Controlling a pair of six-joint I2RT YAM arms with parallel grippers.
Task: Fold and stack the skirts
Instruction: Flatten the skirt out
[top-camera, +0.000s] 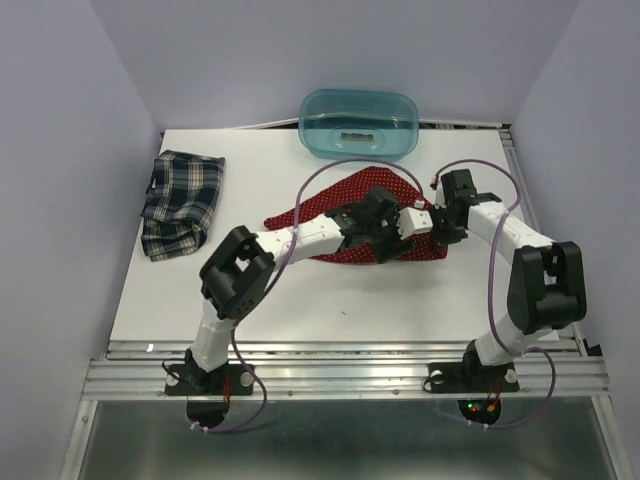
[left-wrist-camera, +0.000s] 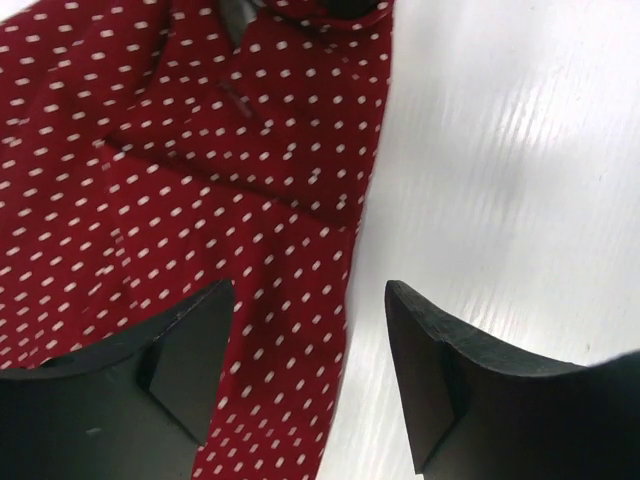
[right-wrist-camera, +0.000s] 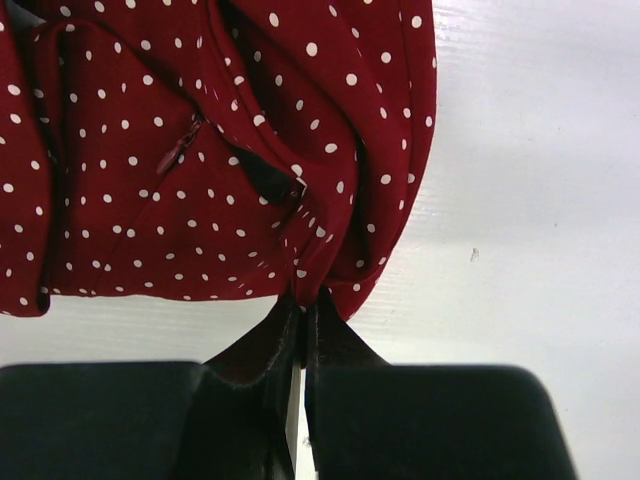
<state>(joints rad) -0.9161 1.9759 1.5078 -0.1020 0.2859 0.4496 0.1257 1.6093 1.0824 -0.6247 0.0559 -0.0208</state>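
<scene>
The red dotted skirt lies bunched in the middle of the white table. In the left wrist view my left gripper is open, its jaws straddling the red skirt's edge with nothing gripped. In the right wrist view my right gripper is shut on a gathered corner of the red skirt. From above, both grippers meet at the skirt's right end, the left gripper just left of the right gripper. The plaid skirt lies folded at the far left.
A translucent teal tub stands at the back edge, behind the red skirt. Purple walls close in the table on the left, right and back. A metal rail carrying both arm bases runs along the near edge.
</scene>
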